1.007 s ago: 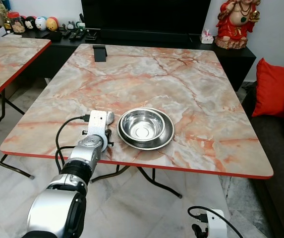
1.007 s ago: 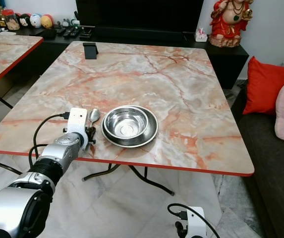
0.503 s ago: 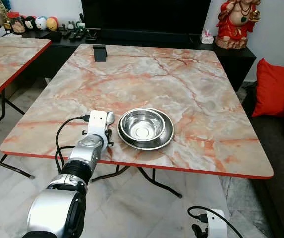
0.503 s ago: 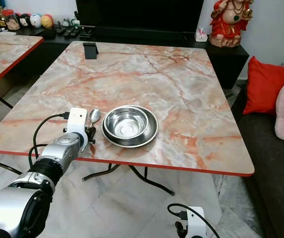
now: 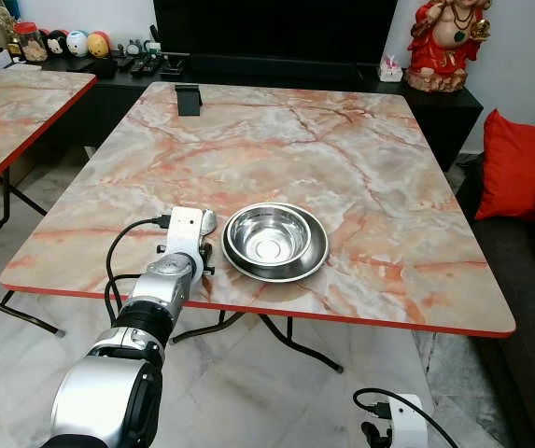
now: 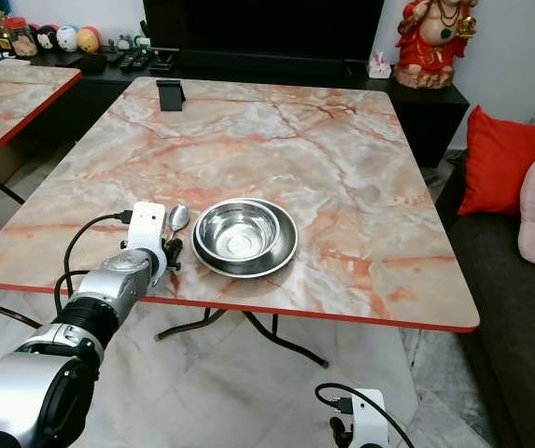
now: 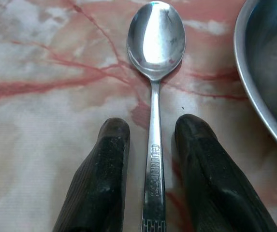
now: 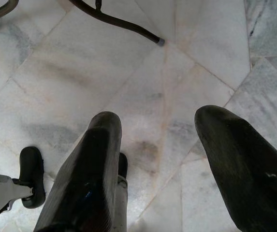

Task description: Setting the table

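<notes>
A large rectangular orange-veined marble table (image 5: 360,168) with a red edge is seen, with a round stainless-steel bowl (image 5: 274,241) set near its front edge. Just beside the bowl's left a silver metal spoon (image 7: 153,96) is laid flat. The left gripper (image 7: 150,133) is parted narrowly astride the spoon's handle, gripping nothing. The right gripper (image 8: 169,125) is spread wide over grey marble floor tiles (image 8: 128,72).

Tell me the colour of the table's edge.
Red: the table has a thin red edge under its marbled top, clearest in the left eye view.

Pink-and-cream marble surface (image 5: 342,168) veined orange, edged red; shiny silver bowl (image 5: 274,241) and spoon (image 7: 153,72); black fingers (image 7: 99,188); red cushion (image 5: 519,163); grey-white marble floor (image 8: 143,72).
</notes>
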Tool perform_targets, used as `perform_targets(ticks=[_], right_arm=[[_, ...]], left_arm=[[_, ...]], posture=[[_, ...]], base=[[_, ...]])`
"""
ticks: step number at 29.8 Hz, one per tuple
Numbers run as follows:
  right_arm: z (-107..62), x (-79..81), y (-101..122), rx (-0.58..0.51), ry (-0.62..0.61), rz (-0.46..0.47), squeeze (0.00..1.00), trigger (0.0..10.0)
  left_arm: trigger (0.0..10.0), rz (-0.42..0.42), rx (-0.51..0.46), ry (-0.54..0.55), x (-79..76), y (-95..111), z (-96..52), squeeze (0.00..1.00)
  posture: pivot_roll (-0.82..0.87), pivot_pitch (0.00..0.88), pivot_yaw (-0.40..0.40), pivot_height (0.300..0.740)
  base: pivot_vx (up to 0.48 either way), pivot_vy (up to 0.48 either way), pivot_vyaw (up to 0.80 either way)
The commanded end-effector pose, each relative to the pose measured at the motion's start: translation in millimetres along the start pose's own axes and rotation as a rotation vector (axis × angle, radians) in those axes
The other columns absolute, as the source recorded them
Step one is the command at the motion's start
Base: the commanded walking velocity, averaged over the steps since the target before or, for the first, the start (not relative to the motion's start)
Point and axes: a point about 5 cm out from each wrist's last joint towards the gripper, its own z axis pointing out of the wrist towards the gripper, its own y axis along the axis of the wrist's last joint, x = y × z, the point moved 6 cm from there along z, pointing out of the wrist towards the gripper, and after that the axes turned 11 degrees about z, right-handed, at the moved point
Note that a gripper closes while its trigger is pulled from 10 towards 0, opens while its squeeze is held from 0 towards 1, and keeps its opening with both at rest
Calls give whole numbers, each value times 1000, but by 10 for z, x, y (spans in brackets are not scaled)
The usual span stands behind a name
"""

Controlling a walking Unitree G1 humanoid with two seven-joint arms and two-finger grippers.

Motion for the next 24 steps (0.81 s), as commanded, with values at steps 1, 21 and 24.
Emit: perform_targets(ticks=[1,21,24], right_arm=[[0,-32,11,3,-10,-2,0,10000],[-1,-37,11,3,-9,-1,0,10000],[-1,-40,10,5,-9,-3,0,10000]], left_arm=[[10000,-6,-14,-6,16,57,-11,0],[10000,-5,-161,139,383,353,-272,0],[10000,44,-190,187,506,361,-371,0]], posture=[[27,0,-65,740],[28,0,-64,740],[30,0,-64,740]], base=[[0,0,0],[0,0,0],[0,0,0]])
